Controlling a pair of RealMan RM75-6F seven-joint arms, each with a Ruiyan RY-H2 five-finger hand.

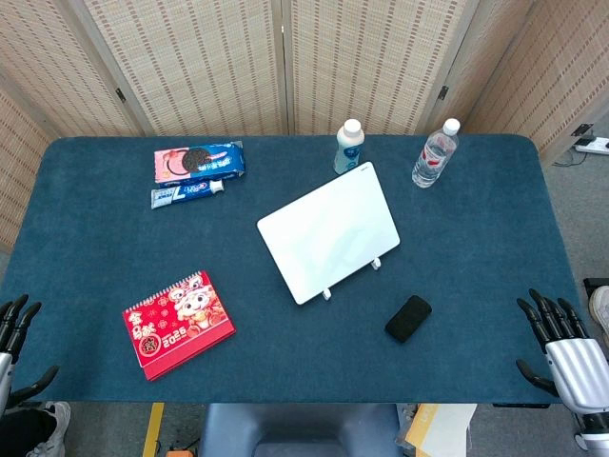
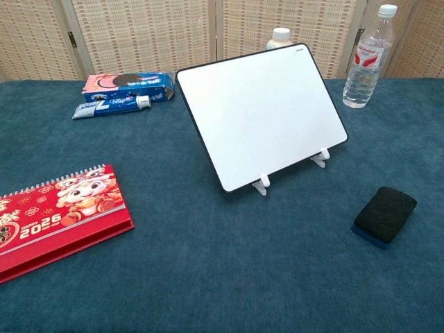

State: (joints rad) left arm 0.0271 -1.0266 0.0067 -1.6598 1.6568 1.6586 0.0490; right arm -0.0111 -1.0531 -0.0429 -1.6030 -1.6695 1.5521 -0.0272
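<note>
**Operator:** From my console, both hands sit at the near edge of the blue felt-covered table point(image 1: 476, 238). My right hand point(image 1: 561, 347) has its dark fingers point(image 1: 544, 314) spread apart and pointing away from me, holding nothing. My left hand point(image 1: 14, 333) barely shows at the frame edge; its fingers point(image 1: 21, 314) look parted too, and empty.

**Observer:** What lies nearest the right fingers?

**Operator:** The black oblong foam eraser point(image 1: 408, 318), off towards the thumb side of those fingers and well apart from them. Its long axis runs diagonally, the far end angled towards the right side of the table. Beyond it stands the white rectangular whiteboard point(image 1: 328, 231) on small white clip feet, leaning back, its long axis also diagonal.

**Observer:** Any writing readable?

**Operator:** The red spiral-bound desk calendar point(image 2: 59, 211) reads "2026" (with a cartoon figure above the digits). It lies to the right of the left fingers, towards their thumb side, not touching them. Far beyond it sit a blue-and-pink cardboard biscuit box point(image 1: 200, 160) picturing a dark sandwich cookie, and just beside it a blue-and-white toothpaste tube point(image 1: 187, 192); their lettering is too small for me. Far ahead of the right fingers stand a clear plastic water bottle with a red label point(image 2: 368, 59) and a small white bottle with a blue label point(image 1: 349, 147); I cannot read either label.
</note>
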